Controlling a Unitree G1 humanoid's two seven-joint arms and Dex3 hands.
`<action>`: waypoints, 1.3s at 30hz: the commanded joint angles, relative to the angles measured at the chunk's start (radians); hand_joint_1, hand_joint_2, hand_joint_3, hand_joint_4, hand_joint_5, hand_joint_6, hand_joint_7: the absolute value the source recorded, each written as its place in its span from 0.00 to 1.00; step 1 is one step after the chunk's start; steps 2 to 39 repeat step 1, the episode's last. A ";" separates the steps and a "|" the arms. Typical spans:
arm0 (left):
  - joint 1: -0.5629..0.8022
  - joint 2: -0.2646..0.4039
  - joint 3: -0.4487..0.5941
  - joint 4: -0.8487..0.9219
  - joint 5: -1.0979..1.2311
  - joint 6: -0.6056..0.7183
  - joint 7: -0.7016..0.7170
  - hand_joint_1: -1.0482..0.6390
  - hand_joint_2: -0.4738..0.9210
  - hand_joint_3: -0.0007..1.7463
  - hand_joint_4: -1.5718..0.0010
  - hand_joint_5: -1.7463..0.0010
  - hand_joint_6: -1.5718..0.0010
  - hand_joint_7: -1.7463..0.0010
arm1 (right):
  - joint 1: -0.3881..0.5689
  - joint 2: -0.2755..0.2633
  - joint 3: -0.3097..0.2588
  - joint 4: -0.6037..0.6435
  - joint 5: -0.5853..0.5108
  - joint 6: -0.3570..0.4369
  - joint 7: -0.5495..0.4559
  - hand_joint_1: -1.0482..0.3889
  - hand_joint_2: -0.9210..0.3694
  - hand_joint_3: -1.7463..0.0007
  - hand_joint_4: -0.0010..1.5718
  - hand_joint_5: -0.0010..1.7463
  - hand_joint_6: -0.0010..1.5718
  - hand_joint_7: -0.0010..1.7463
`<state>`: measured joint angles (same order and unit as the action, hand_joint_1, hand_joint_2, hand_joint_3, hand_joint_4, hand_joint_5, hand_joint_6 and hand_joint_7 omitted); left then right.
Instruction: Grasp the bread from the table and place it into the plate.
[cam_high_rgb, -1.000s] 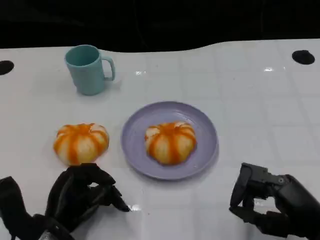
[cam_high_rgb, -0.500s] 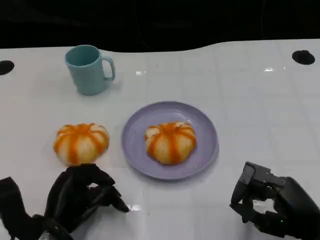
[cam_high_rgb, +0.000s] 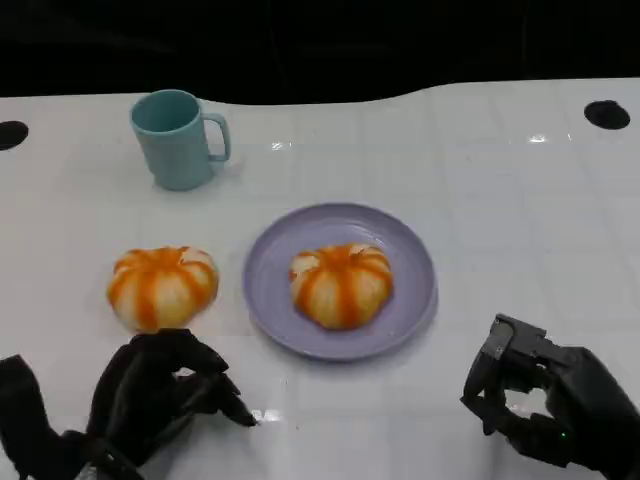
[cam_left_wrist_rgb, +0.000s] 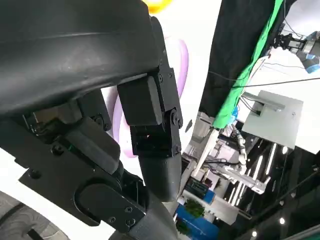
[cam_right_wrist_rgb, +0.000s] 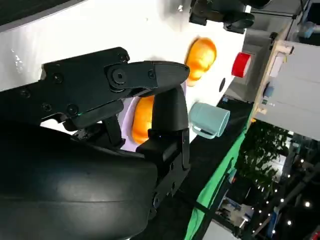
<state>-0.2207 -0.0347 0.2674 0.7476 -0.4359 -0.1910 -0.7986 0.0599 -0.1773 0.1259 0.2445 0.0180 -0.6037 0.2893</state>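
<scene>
Currently my left hand hovers above the counter, fingers curled in on nothing, just short of the loose bread. My right hand sits near the counter's front edge, well right of the plate, fingers likewise bent inward, holding nothing.

Handling estimate: the bread looks light and soft, a domed, ribbed bun with a glazed skin; likely to dent under a hard squeeze and perhaps a bit slick. I would span it across the widest part, fingers low on opposite sides, gentle pressure.

Count: two buns, one on the counter left of the plate, one already in the plate. One plate. One teal mug, beyond the loose bun. Two hands.
</scene>
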 joint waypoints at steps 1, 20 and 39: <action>0.003 0.019 0.000 0.001 0.001 -0.017 -0.008 0.00 0.78 0.00 0.00 0.67 0.00 0.80 | 0.001 -0.002 -0.019 0.007 0.014 -0.015 0.007 0.41 0.00 0.80 0.46 1.00 0.32 1.00; 0.003 0.019 0.000 0.001 0.001 -0.017 -0.008 0.00 0.78 0.00 0.00 0.67 0.00 0.80 | 0.001 -0.002 -0.019 0.007 0.014 -0.015 0.007 0.41 0.00 0.80 0.46 1.00 0.32 1.00; 0.003 0.019 0.000 0.001 0.001 -0.017 -0.008 0.00 0.78 0.00 0.00 0.67 0.00 0.80 | 0.001 -0.002 -0.019 0.007 0.014 -0.015 0.007 0.41 0.00 0.80 0.46 1.00 0.32 1.00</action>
